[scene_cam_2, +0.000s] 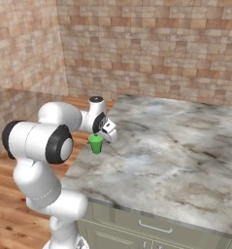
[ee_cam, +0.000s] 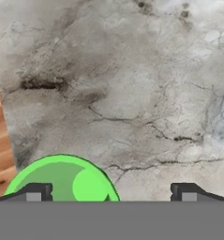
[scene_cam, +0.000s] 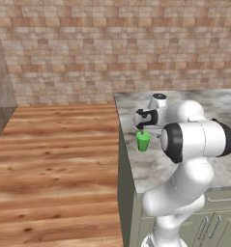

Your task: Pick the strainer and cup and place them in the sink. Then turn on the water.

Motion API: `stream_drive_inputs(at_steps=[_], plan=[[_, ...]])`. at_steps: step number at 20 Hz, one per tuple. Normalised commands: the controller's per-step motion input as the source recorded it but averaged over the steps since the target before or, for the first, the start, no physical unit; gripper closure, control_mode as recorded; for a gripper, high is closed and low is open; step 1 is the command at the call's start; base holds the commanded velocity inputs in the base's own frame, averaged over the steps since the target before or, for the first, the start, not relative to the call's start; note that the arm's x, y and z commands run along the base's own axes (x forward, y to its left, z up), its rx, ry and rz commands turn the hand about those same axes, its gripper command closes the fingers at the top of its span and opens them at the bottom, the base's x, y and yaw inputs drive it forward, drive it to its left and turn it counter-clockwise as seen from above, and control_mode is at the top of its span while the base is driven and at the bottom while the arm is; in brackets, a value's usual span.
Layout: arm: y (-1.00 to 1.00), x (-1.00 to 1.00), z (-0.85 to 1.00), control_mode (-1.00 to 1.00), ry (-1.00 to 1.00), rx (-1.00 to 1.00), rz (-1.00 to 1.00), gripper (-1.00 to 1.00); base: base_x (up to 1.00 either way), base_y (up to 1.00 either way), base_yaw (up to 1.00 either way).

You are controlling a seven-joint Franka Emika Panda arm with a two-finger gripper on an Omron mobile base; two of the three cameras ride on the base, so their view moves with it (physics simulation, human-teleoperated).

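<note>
While the end effector (ee_cam: 108,190) hangs over the marble tabletop (scene_cam_2: 175,146) with its 2 fingertips (ee_cam: 36,191) spread wide and nothing between them, the cup (scene_cam: 143,141) stands upright just below it, near the tabletop's left edge. From the left base view the green tumbler sits directly under the dark end effector (scene_cam: 142,126), a little in from the edge that drops to the wooden floor (scene_cam: 54,164). From the right base view the cup (scene_cam_2: 95,144) is again below the end effector (scene_cam_2: 99,132), close to the tabletop's edge. Seen from the hand, the cup (ee_cam: 62,180) shows its open rim and paler bottom, lying toward 1 side of the gap, right by 1 fingertip and well apart from the other; whether that fingertip touches the rim cannot be told.
</note>
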Motion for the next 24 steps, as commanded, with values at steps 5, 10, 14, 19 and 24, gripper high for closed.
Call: stream_drive_inputs(at_steps=[5, 10, 14, 19, 24], plan=[[0.00, 0.00, -0.11, -1.00, 0.02, 0.00, 0.00, -1.00, 0.00, 0.00, 0.00], [0.00, 0.00, -0.17, -1.00, 0.01, 0.00, 0.00, -1.00, 0.00, 0.00, 0.00], [0.00, 0.00, -0.15, -1.00, 0.00, 0.00, 0.00, -1.00, 0.00, 0.00, 0.00], [0.00, 0.00, -0.16, -1.00, 0.00, 0.00, 0.00, -1.00, 0.00, 0.00, 0.00], [0.00, 0.00, -0.10, -1.00, 0.00, 0.00, 0.00, -1.00, 0.00, 0.00, 0.00]])
